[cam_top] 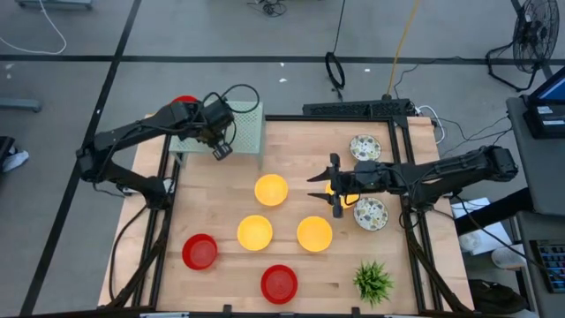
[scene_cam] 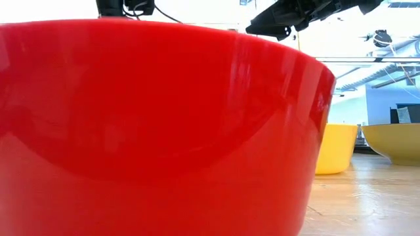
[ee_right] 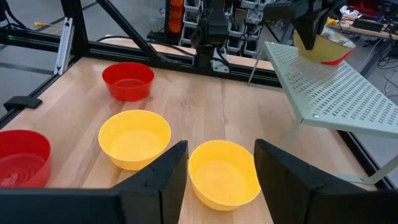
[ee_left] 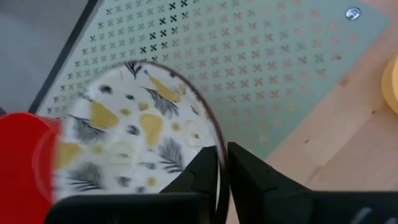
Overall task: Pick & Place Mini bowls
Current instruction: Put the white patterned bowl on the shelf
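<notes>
— What are your fingers doing right now?

— My left gripper is pinching the rim of a patterned white bowl, the two fingers pressed on either side of its edge, holding it over the pale green perforated shelf at the table's far left corner. A red bowl is sitting just beside it, at the shelf's outer edge.

— And the other one?

— My right gripper is hanging with its fingers partly open, and a yellow bowl is showing between them on the wooden table.

— What is in the bowls?

— Every bowl I am seeing is empty. From above, three yellow bowls are clustering mid-table, two red ones are standing nearer the front, and two more patterned bowls are lying on either side of my right arm. A small green plant is standing at the front right corner.

— Does any view differ?

— The low view is almost filled by one red bowl's wall; only my left wrist view is showing the pinched rim closely.
</notes>
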Available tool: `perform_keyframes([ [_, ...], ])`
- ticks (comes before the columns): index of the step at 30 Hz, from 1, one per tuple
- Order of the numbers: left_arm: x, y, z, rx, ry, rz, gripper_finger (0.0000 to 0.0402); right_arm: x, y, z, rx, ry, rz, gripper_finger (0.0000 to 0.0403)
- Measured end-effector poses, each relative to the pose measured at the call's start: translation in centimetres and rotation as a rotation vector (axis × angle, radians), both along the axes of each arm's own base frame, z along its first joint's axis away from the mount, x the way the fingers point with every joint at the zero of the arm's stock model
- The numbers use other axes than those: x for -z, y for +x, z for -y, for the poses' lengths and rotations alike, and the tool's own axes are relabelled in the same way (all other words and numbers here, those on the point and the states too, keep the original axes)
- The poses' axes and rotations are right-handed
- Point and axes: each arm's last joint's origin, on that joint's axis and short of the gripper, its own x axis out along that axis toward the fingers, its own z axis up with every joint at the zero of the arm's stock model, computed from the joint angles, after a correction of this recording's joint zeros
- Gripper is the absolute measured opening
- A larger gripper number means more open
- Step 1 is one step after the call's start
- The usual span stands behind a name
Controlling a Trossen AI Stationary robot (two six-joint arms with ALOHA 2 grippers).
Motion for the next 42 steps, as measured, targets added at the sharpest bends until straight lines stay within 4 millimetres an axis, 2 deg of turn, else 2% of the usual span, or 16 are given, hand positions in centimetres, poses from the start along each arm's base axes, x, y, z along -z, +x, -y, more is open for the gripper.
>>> perform_keyframes([
  [4,0.2,0.1,-0.1,-0.007,0.001,0.013,0.0032,0.0,0.0,0.0,0.0,0.0,0.0,0.0171],
  [10,1.7,0.3,-0.1,-0.003,-0.002,0.009,0.0011,0.0,0.0,0.0,0.0,0.0,0.0,0.0171],
  [18,3.4,0.7,-0.3,0.011,-0.003,0.025,0.0044,0.0,0.0,0.0,-0.001,0.0,0.0,0.0171],
  [27,3.6,0.7,-0.1,0.004,0.001,0.024,0.0014,0.0,0.0,0.0,-0.001,0.0,0.0,0.0171],
  [36,3.8,0.5,0.4,-0.024,-0.057,0.01,0.0098,0.0,0.0,0.0,-0.001,0.0,0.0,0.0171],
  [42,3.6,0.4,0.5,-0.027,-0.063,0.002,0.0129,0.0,0.0,0.0,-0.001,0.0,0.0,0.0171],
])
